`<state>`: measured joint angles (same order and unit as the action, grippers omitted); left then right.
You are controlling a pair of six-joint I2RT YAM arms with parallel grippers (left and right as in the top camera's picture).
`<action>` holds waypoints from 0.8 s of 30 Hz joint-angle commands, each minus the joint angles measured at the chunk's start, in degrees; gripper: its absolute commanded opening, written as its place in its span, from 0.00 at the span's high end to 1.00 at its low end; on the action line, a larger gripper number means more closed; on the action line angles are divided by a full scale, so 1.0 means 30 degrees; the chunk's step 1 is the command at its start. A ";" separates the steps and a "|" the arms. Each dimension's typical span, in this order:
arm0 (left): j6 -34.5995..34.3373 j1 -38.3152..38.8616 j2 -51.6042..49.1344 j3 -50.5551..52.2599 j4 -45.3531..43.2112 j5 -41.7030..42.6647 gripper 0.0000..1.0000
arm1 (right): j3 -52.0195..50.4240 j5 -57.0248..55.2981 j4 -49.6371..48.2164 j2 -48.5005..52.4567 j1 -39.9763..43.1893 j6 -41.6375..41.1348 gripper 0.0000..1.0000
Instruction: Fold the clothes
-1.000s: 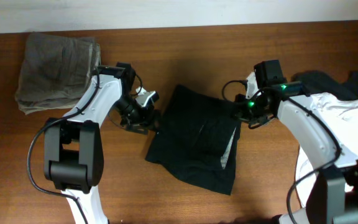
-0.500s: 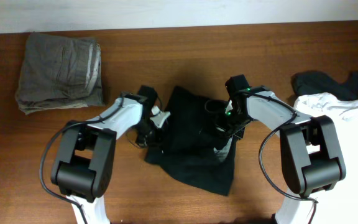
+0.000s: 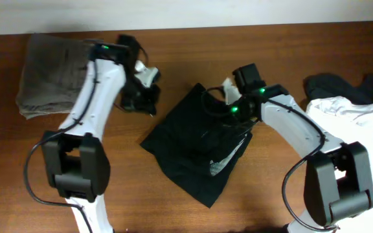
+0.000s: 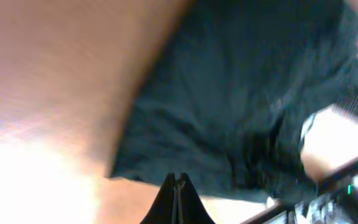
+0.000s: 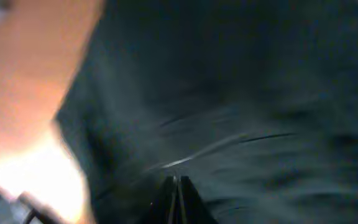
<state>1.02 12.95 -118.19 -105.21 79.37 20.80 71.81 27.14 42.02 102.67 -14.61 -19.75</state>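
Note:
The black shorts (image 3: 190, 145) lie spread on the middle of the table, with a strip of light grey inner waistband (image 3: 224, 162) showing at their right side. My left gripper (image 3: 146, 98) is shut and empty, off the shorts' upper left edge; in the left wrist view its tips (image 4: 178, 181) sit over bare table in front of the shorts (image 4: 241, 93). My right gripper (image 3: 228, 107) is shut over the shorts' upper edge. In the right wrist view its tips (image 5: 176, 183) are against blurred black fabric (image 5: 241, 93), and no fabric shows between them.
A folded grey-khaki garment (image 3: 60, 72) lies at the back left, beside the left arm. A white garment (image 3: 361, 113) and a dark one (image 3: 335, 84) lie at the right edge. The wooden table (image 3: 186, 48) runs to the pale back wall.
The left gripper has lifted away from the shorts' left edge, up and to the left. The right gripper moved along the top edge. The shorts now lie wider and turned.

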 commanded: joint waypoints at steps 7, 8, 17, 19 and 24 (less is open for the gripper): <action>-0.1370 0.2222 -0.0066 0.9785 -0.7898 -0.3286 1.00 | -0.0044 -0.2805 0.1887 0.1945 0.2929 -0.4779 0.96; -0.1413 0.1858 -0.0066 0.9857 -0.9238 -0.3963 1.00 | -0.0117 -0.2674 0.2273 0.2113 0.2528 -0.5042 0.96; -0.0321 -0.1836 -0.0066 0.1814 -0.7927 -0.6659 0.99 | 0.0219 -0.2579 0.0882 0.0087 -0.0255 -0.2397 0.96; -0.0321 -0.1690 -0.0066 -0.0313 -0.4743 -0.2601 0.93 | 0.0211 -0.0729 0.0554 -0.0029 -0.0576 -0.0270 0.96; 0.0517 0.0226 -0.0066 0.0036 -0.0729 0.2215 0.95 | -0.0080 -0.0852 0.0678 0.0102 -0.1698 -0.0160 0.96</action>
<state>-0.64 9.54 -118.39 -106.45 73.43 18.24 71.90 23.46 43.88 103.72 -17.80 -21.98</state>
